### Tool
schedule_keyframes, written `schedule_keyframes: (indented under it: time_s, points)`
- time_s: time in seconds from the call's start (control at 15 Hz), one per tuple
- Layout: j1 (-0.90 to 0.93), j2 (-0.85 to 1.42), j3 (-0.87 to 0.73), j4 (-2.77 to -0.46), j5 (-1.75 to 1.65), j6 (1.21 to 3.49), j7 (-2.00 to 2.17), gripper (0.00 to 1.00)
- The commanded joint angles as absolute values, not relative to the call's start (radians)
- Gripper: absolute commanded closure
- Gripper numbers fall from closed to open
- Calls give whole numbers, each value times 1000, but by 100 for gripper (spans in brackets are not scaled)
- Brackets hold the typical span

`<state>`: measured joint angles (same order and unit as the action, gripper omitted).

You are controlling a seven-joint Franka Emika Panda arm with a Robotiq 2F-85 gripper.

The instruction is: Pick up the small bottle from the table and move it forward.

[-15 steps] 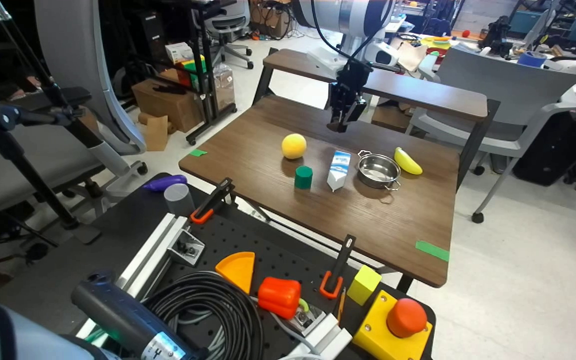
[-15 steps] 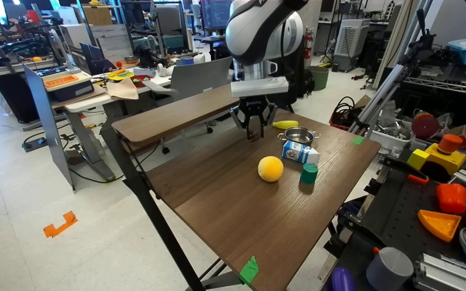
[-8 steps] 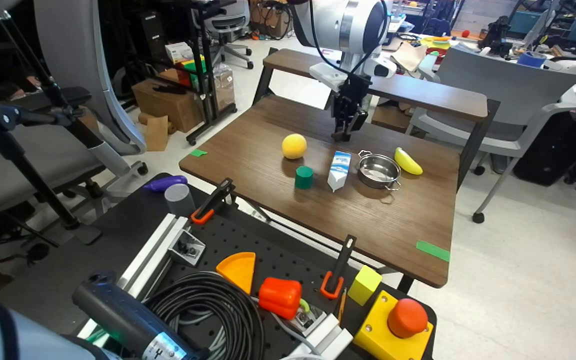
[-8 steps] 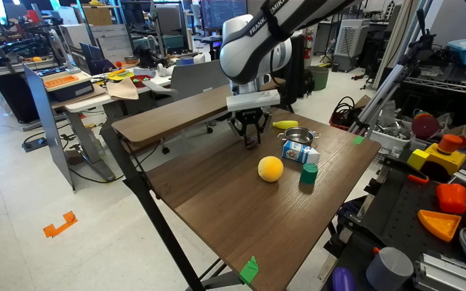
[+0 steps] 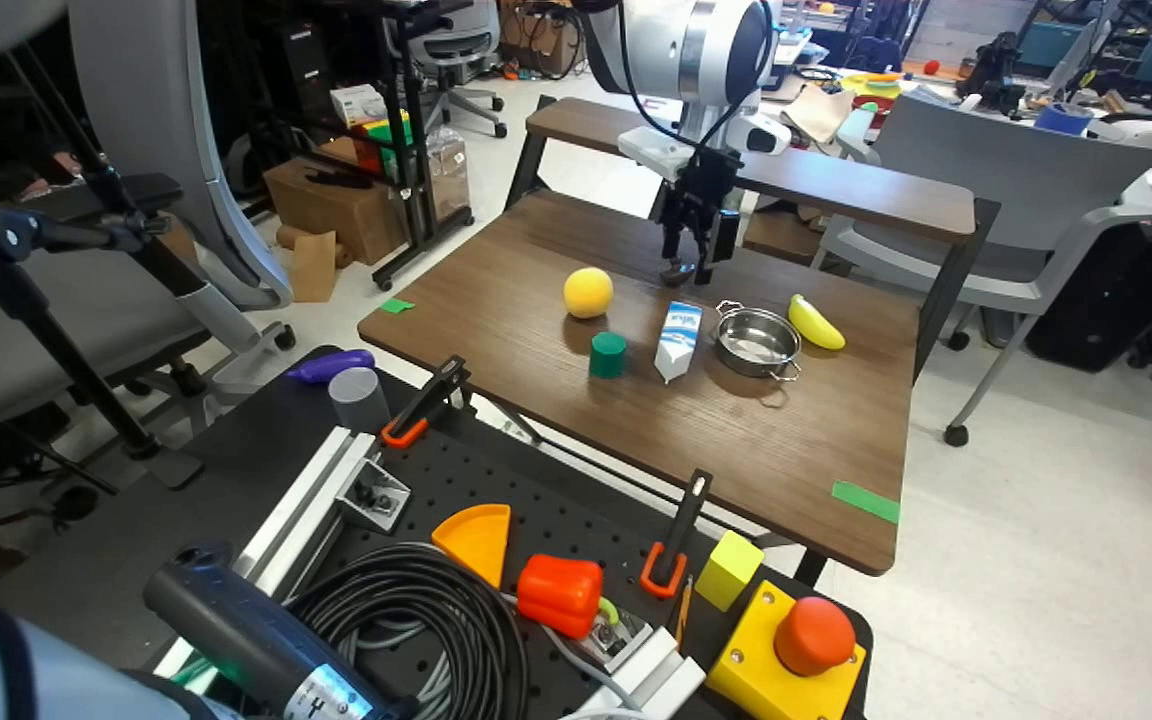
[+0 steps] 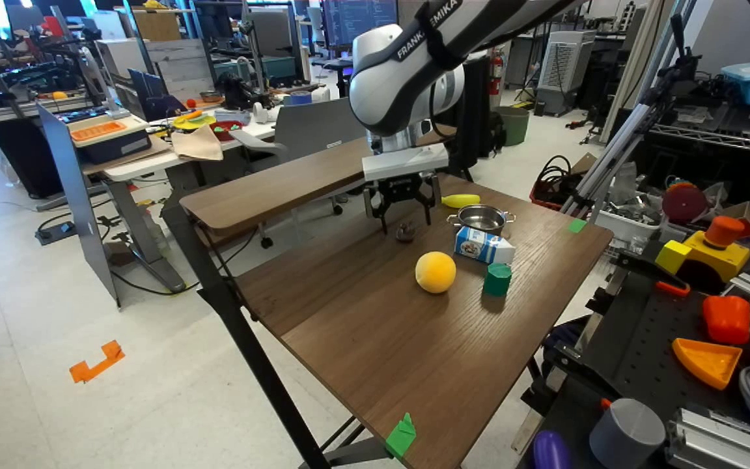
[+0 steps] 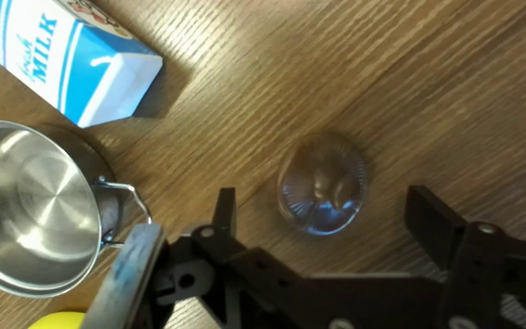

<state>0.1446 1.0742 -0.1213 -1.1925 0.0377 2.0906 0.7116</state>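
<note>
On the dark brown table (image 5: 496, 290) rests a clear, rounded, faintly blue thing that fits the small bottle (image 7: 322, 183). From above it shows a ridged round outline; its full height and shape are hard to tell. In the exterior views the bottle (image 6: 405, 232) is small and partly lost against the wood. My gripper (image 7: 321, 196) is directly over it and open, one finger on each side with bare wood showing between each pad and the bottle. The open gripper (image 6: 406, 226) is low, close above the tabletop.
Near the bottle lie a milk carton (image 7: 44, 50) and a metal pot (image 7: 39, 205) with wire handles. A yellow ball (image 6: 435, 272), a green block (image 6: 497, 280) and a yellow banana (image 5: 816, 322) are also on the table. A raised shelf (image 5: 836, 185) runs behind the gripper.
The gripper came down to the table with the clear bottle between its fingers. Since then the fingers have spread apart and the bottle sits on the wood, let go. Other objects have not moved.
</note>
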Motion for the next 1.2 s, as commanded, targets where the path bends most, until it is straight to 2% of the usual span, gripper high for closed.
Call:
schedule_keyframes:
  time_s: [0.0, 0.67, 0.73, 1.13]
  points:
    - [168, 1009, -140, -1265, 5, 2079, 731, 0]
    - [186, 669, -111, -1647, 6, 2180, 692, 0]
    - [176, 772, -115, -1515, 8, 2142, 711, 0]
    - [175, 763, -112, -1534, 9, 2141, 710, 0]
